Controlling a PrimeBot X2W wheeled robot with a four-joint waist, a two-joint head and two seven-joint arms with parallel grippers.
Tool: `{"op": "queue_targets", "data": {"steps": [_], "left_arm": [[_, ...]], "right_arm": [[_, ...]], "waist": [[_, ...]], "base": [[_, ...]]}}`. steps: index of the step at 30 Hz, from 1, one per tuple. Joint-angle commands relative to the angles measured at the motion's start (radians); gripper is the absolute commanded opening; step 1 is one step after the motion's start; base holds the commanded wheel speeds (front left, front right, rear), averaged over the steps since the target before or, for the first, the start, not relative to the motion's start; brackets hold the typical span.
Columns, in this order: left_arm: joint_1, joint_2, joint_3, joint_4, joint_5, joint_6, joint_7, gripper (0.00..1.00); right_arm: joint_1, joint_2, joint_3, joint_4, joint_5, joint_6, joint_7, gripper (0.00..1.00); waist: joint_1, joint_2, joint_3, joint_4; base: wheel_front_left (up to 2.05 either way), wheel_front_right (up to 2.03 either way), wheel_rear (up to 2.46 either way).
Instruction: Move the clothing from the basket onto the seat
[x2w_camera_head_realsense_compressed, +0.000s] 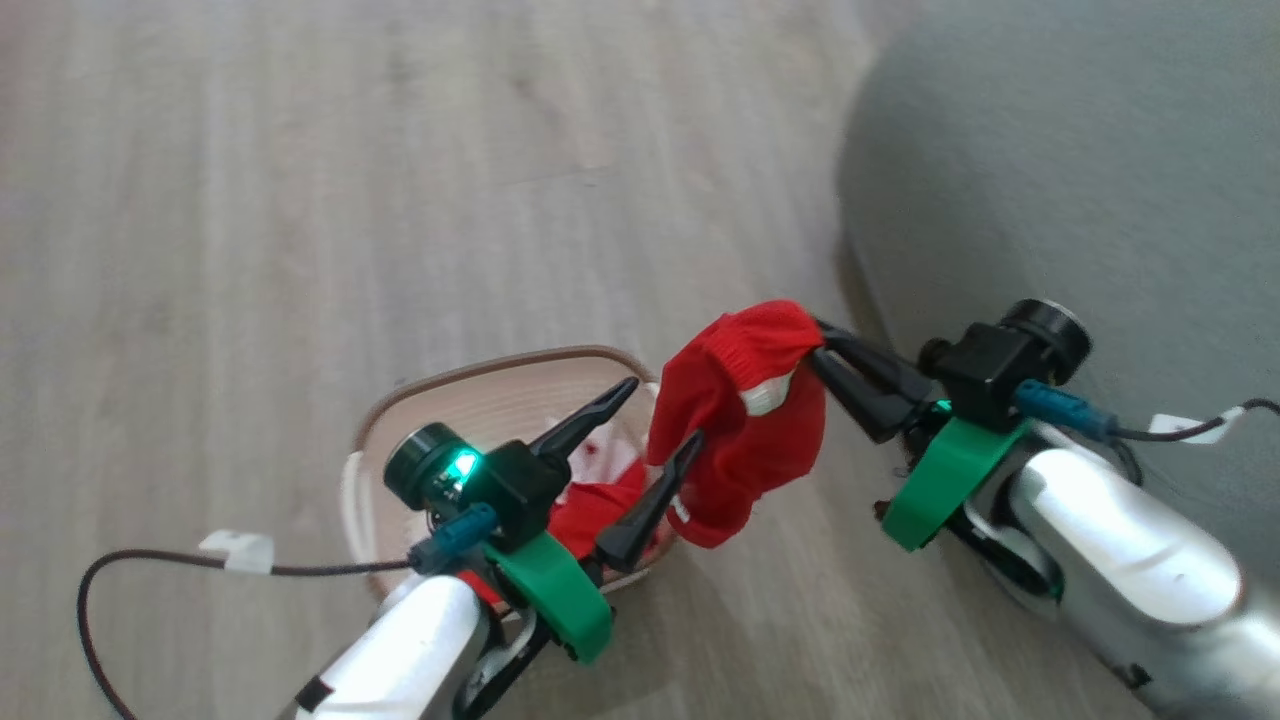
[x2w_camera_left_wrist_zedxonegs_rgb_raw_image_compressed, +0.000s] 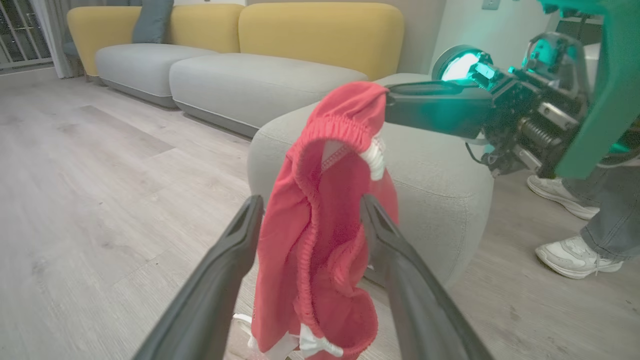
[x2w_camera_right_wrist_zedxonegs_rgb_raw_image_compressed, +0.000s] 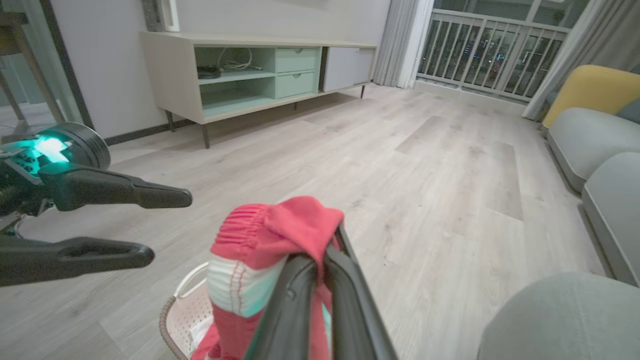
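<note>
On the wooden floor at lower left, the cream basket holds red clothing. Above it, the left end effector is spread wide, gripping nothing. Next hangs a red garment, its waistband clenched in the right end effector, beside the grey seat.

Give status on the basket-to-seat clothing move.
Done: one red garment lifted out of the basket. In hand: right gripper shut on it, hanging short of the seat; left gripper open around it. Left: set it down, then the red clothing still in the basket.
</note>
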Motion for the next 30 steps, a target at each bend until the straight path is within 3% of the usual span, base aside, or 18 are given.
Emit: {"op": "queue_targets", "data": {"steps": [1, 9, 17, 24, 30], "left_arm": [[-0.032, -0.006, 0.032, -0.028, 0.017, 0.000, -0.013, 1.00], [-0.032, -0.026, 0.030, -0.047, 0.059, -0.012, -0.013, 1.00], [-0.042, -0.031, 0.023, -0.056, 0.082, -0.018, -0.013, 1.00], [-0.152, -0.005, 0.030, -0.068, 0.109, -0.020, 0.005, 1.00], [-0.290, 0.039, 0.038, -0.127, 0.140, -0.021, 0.067, 1.00]], "right_arm": [[0.010, -0.021, -0.028, -0.034, -0.009, 0.000, -0.006, 0.00], [0.056, -0.028, -0.153, -0.050, -0.036, 0.000, -0.006, 0.00], [0.086, -0.005, -0.240, -0.063, -0.057, 0.000, -0.006, 0.00], [0.003, 0.096, -0.484, -0.058, -0.115, 0.000, -0.006, 0.00], [-0.218, 0.149, -0.722, -0.002, -0.143, 0.000, -0.006, 0.00]], "waist": [[0.0000, 0.0000, 0.022, -0.089], [0.0000, 0.0000, 0.053, -0.227], [0.0000, 0.0000, 0.098, -0.264], [0.0000, 0.0000, 0.324, -0.246], [0.0000, 0.0000, 0.573, -0.210]], "base": [[0.00, 0.00, 0.00], [0.00, 0.00, 0.00], [0.00, 0.00, 0.00], [0.00, 0.00, 0.00], [0.00, 0.00, 0.00]]}}
